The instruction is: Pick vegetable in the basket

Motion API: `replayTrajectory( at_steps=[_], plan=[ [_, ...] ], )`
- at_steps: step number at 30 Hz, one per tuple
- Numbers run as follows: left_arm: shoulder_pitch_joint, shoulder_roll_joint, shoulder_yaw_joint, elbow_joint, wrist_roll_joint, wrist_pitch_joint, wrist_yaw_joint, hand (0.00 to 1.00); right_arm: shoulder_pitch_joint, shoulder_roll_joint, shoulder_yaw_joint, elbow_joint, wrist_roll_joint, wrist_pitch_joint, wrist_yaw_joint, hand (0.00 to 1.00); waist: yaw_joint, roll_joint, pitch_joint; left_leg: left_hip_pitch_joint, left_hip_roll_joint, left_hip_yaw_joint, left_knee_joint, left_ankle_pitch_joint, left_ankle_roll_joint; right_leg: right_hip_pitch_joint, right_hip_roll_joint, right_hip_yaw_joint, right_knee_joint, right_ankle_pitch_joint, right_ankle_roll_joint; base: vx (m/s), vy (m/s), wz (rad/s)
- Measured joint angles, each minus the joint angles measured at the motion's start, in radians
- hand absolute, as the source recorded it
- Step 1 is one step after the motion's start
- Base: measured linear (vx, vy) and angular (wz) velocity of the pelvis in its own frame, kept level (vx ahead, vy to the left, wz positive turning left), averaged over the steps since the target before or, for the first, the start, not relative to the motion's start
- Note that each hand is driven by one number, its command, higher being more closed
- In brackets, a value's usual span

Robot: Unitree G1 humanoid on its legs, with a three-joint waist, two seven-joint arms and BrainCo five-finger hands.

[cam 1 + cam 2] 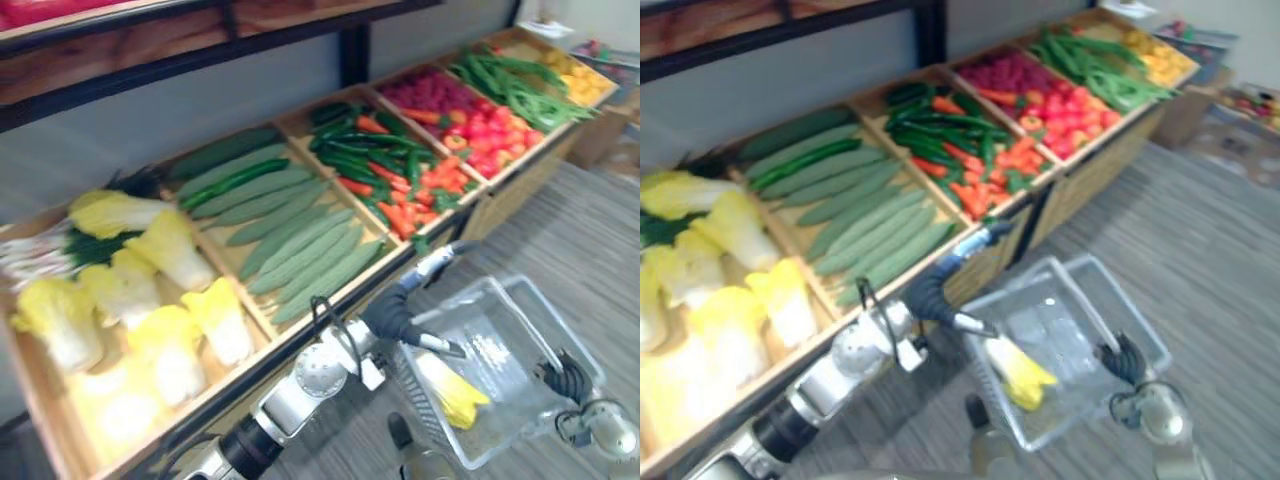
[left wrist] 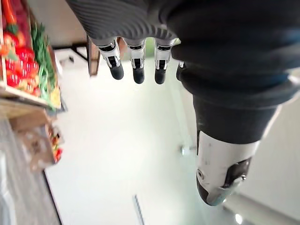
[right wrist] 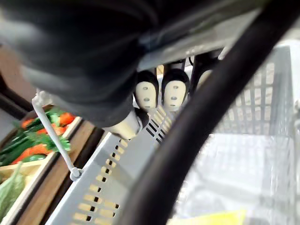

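Observation:
A clear plastic basket (image 1: 500,285) hangs in front of the produce shelf with one yellow-leafed cabbage (image 1: 455,395) lying inside it. My left hand (image 1: 395,315) is over the basket's near rim, just above the cabbage and not touching it. Its fingers (image 2: 136,65) are straight and the hand is open and empty. My right hand (image 1: 568,378) is at the basket's other side, its fingers (image 3: 173,93) curled round the light grey handle (image 3: 197,126). The basket's slotted wall (image 3: 108,173) and a bit of the cabbage (image 3: 211,218) show past them.
The slanted wooden shelf holds crates of yellow cabbages (image 1: 150,290), cucumbers (image 1: 290,230), green and red peppers (image 1: 390,160), red produce (image 1: 470,110), green beans (image 1: 520,85) and yellow produce (image 1: 580,80). Striped grey floor (image 1: 570,230) lies to the right.

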Motion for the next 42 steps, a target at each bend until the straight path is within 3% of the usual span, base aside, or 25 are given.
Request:
replayTrajectory(
  at_steps=[6, 11, 19, 22, 25, 31, 38, 42],
  plan=[
    [0.104, 0.000, 0.145, -0.092, -0.009, -0.001, 0.023, 0.00, 0.011, 0.095, -0.192, 0.228, 0.013, 0.031, -0.075, 1.00, 0.033, -0.006, -0.043, -0.084, -0.032, -0.178, -0.017, 0.037, 0.041, 0.032, -0.072, -0.157, -0.026, -0.004, -0.006, -0.04, 0.005, 0.81],
    [0.216, -0.007, 0.306, -0.132, -0.008, -0.004, 0.080, 0.00, -0.010, 0.146, -0.270, 0.406, 0.066, 0.034, -0.128, 1.00, 0.043, -0.032, -0.081, -0.121, -0.070, -0.303, -0.074, 0.084, 0.054, 0.066, -0.109, -0.266, -0.052, -0.017, -0.022, 0.00, -0.024, 0.76],
    [0.346, -0.117, 0.628, -0.102, 0.050, 0.002, 0.213, 0.00, -0.082, 0.158, -0.369, 0.675, 0.149, 0.037, -0.173, 1.00, 0.067, -0.044, -0.091, -0.160, -0.127, -0.457, -0.211, 0.203, 0.072, 0.082, -0.137, -0.411, -0.085, -0.023, -0.016, 0.03, -0.039, 0.56],
    [0.368, -0.154, 0.761, 0.010, 0.123, 0.022, 0.286, 0.00, -0.109, 0.178, -0.373, 0.711, 0.167, 0.037, -0.189, 1.00, 0.068, -0.043, -0.096, -0.145, -0.133, -0.471, -0.239, 0.222, 0.071, 0.091, -0.132, -0.427, -0.088, -0.025, -0.020, 0.05, -0.009, 0.16],
    [0.370, -0.197, 0.902, 0.173, 0.169, 0.080, 0.382, 0.00, -0.113, 0.190, -0.373, 0.712, 0.168, 0.037, -0.197, 1.00, 0.062, -0.038, -0.102, -0.146, -0.143, -0.504, -0.260, 0.232, 0.075, 0.108, -0.137, -0.457, -0.103, -0.028, -0.024, 0.00, -0.011, 0.23],
    [0.413, -0.210, 1.073, 0.350, 0.269, 0.145, 0.496, 0.00, -0.098, 0.250, -0.365, 0.703, 0.169, 0.037, -0.227, 1.00, 0.062, -0.050, -0.113, -0.135, -0.148, -0.535, -0.301, 0.257, 0.075, 0.127, -0.136, -0.495, -0.118, -0.038, -0.039, 0.01, -0.020, 0.18],
    [0.426, -0.243, 1.246, 0.728, 0.273, 0.214, 0.548, 0.00, -0.075, 0.286, -0.345, 0.650, 0.180, 0.036, -0.238, 1.00, 0.062, -0.039, -0.140, -0.124, -0.148, -0.548, -0.324, 0.260, 0.073, 0.146, -0.136, -0.517, -0.134, -0.040, -0.041, 0.01, -0.012, 0.06],
    [0.425, -0.244, 1.340, 1.023, 0.186, 0.228, 0.526, 0.00, -0.076, 0.295, -0.345, 0.656, 0.180, 0.036, -0.256, 1.00, 0.058, -0.034, -0.153, -0.106, -0.153, -0.547, -0.344, 0.261, 0.070, 0.156, -0.135, -0.515, -0.144, -0.043, -0.036, 0.00, 0.000, 0.00]
  ],
)
